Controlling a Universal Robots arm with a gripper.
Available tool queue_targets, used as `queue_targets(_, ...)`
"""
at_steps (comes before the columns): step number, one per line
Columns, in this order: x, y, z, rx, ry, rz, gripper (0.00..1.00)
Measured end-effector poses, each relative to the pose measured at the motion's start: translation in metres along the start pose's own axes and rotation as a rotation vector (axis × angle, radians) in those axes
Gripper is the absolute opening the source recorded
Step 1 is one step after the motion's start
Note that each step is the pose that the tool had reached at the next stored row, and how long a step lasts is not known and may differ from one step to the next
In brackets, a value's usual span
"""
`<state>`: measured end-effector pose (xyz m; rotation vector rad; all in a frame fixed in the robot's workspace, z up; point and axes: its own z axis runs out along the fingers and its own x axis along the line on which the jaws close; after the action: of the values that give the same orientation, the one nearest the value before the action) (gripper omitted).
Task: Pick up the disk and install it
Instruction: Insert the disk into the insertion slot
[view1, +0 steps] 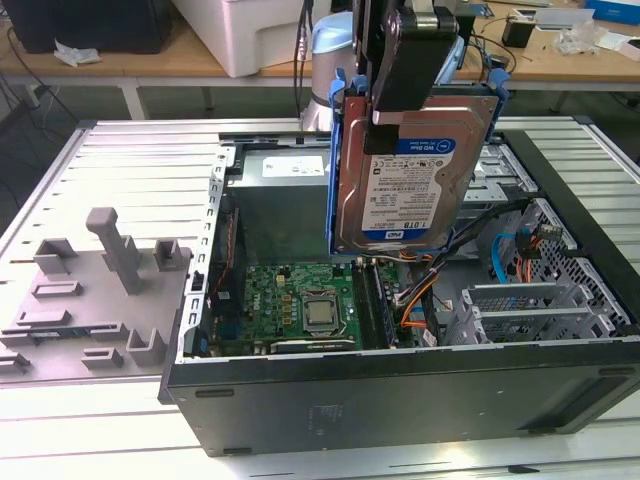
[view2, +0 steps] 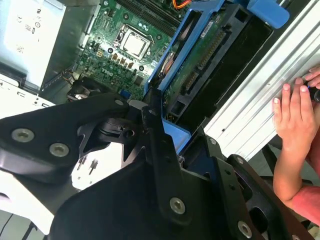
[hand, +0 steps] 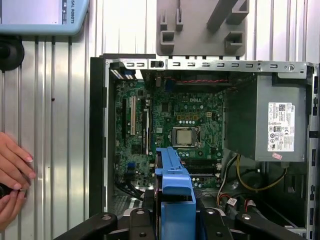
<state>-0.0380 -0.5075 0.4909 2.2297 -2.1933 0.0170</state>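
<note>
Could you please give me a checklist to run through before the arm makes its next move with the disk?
1. Grip: tool shut on the disk at its upper end: ok.
2. Lift: disk hanging on edge over the open computer case: ok.
3. Person clear: a hand rests on the table beside the case: not ok.
4. Clearance: orange cables clear of the disk's lower edge: cannot tell.
5. Slot: drive cage free to take it: cannot tell.

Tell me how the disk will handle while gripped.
Likely stiff: the disk hangs upright from the gripper without sagging. Probably heavy for its size, given the metal body. The blue rails look plastic, so they may flex or slip.
</note>
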Motion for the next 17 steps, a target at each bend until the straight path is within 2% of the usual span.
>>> queue_targets(9, 0.0, -0.0014, 0.0, 0.0, 0.0, 0.0, 0.37)
queue_targets(12, 0.0001, -0.0056, 0.0, 0.0, 0.0, 0.0, 0.37)
queue_targets(17, 0.0008, -0.0176, 0.0, 0.0, 0.0, 0.0, 0.37)
